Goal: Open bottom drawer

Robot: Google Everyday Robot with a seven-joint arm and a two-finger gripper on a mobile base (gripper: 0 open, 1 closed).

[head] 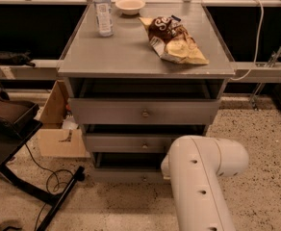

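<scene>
The grey cabinet [145, 57] has three drawer fronts stacked. The bottom drawer [126, 176] is the lowest and slimmest grey front, with a small round metal knob [144, 179]. A dark gap shows above it, and its inside is not visible. The mid-sized front [131, 143] and the tallest front [140, 112] are above it. My white arm [203, 177] fills the lower right and covers the bottom drawer's right end. My gripper is hidden behind this arm link, somewhere near the bottom drawer's right side.
On the cabinet top stand a water bottle [103, 11], a pale bowl [130, 5] and a chip bag [176, 40]. A cardboard box [58, 129] sits on the floor at left. A black stand with cables [44, 191] and a dark chair [6, 117] are further left.
</scene>
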